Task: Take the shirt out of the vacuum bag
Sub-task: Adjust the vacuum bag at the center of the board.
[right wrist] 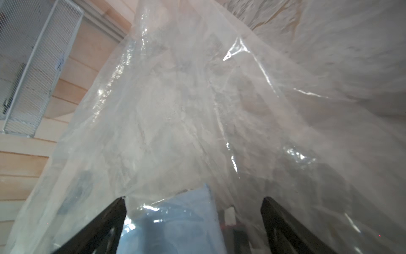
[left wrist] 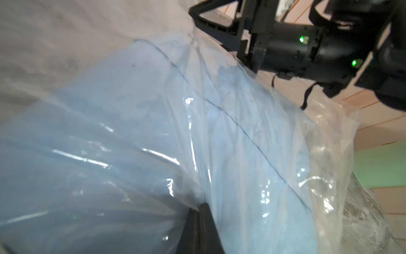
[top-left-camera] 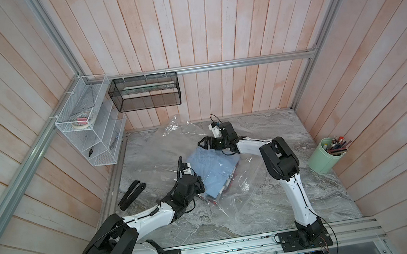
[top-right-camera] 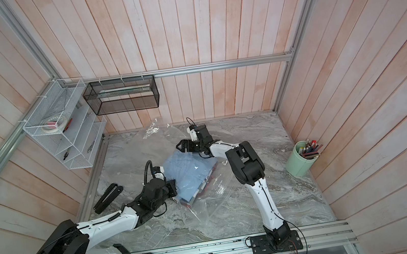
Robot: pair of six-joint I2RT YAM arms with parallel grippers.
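The clear vacuum bag [top-left-camera: 245,189] [top-right-camera: 216,190] lies crinkled across the middle of the marble table. The folded light blue shirt [top-left-camera: 213,169] [top-right-camera: 189,172] shows through its plastic. My left gripper [top-left-camera: 200,184] [left wrist: 201,206] is at the shirt's near left side, shut on a pinched fold of the bag [left wrist: 318,154] over the shirt [left wrist: 131,121]. My right gripper [top-left-camera: 203,143] [right wrist: 194,200] hangs open over the shirt's far corner [right wrist: 175,220], one finger on each side of it, with bag film [right wrist: 197,110] stretching ahead. The valve is not visible.
A red and white item [top-left-camera: 230,180] lies under the shirt inside the bag. A black folded tool [top-left-camera: 131,194] lies at the table's left. A green cup of pens [top-left-camera: 323,156] stands at the right wall. A white wire rack [top-left-camera: 90,126] and a black mesh basket [top-left-camera: 144,92] hang on the walls.
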